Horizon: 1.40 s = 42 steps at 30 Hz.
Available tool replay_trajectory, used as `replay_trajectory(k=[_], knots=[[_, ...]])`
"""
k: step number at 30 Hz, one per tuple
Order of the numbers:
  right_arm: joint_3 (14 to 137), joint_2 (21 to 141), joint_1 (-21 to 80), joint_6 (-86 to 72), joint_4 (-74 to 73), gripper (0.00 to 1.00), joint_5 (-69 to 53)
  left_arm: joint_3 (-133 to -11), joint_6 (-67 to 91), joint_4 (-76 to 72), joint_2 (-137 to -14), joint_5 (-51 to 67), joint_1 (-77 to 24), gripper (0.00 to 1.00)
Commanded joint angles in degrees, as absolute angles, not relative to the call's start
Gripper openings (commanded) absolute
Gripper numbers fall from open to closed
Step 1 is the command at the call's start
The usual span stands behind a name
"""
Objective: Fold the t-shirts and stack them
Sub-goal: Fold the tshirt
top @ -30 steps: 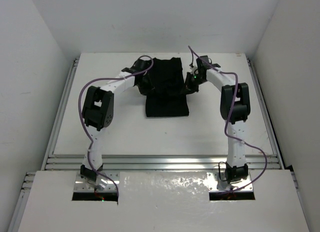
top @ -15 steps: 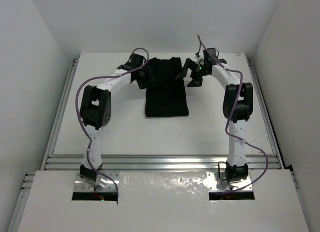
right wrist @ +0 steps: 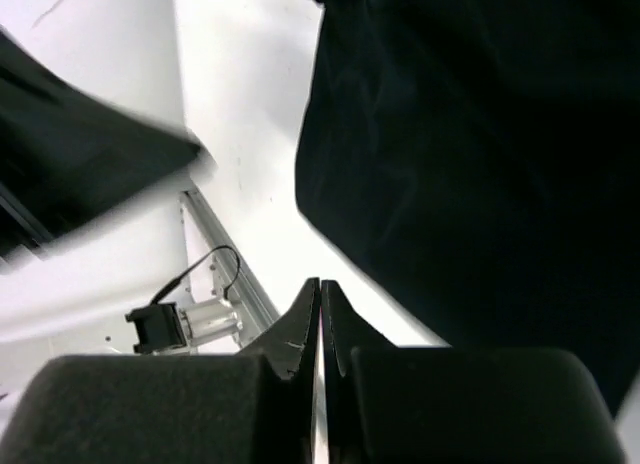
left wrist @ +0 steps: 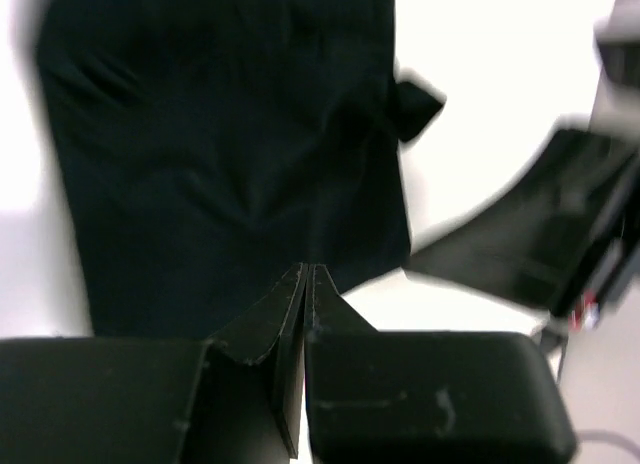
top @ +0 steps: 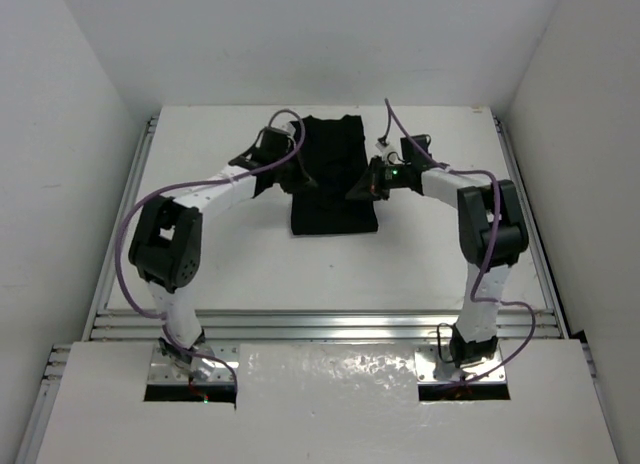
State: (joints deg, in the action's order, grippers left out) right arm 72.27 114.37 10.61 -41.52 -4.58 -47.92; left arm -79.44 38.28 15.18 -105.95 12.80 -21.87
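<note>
While both pairs of jaws are pressed together, the t-shirt (top: 335, 169) lies folded on the worktop (top: 200, 254)

Where the overhead camera looks down, the black t-shirt is a folded strip at upper centre, with the left gripper (top: 300, 182) at its left edge and the right gripper (top: 355, 192) at its right edge. In the left wrist view the jaws meet at lower centre, tips at the cloth's near edge; whether they pinch it I cannot tell. In the right wrist view the jaws are likewise together, with the shirt filling the upper right
</note>
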Motion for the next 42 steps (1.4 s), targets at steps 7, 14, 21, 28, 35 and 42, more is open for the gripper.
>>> replay_trajectory(k=[7,14,21,28,35,42], knots=[[87.4,131.6,8.9,-49.1,9.9,0.00,-51.7,-79.8,41.4,2.3,-116.7,23.3,-23.3,0.00],[101.0,141.6,5.7,-49.7,6.6,0.00,-50.4,-86.8,38.6,7.5,-123.1,22.1,-23.0,0.00],[118.7,152.3,4.5,-49.2,-0.4,0.00,-54.0,-94.6,36.6,12.3,-128.0,21.8,-21.4,0.00],[103.9,134.3,4.6,-49.1,10.7,0.07,-59.9,-112.5,32.5,19.6,-138.3,23.3,-19.7,0.00],[90.0,120.9,4.5,-43.7,11.2,0.97,-56.9,-118.6,32.1,18.0,-145.5,26.1,-18.5,0.00],[77.0,121.8,5.8,-52.1,24.1,0.94,-62.4,-116.2,35.7,14.4,-139.3,24.8,-18.0,0.00]])
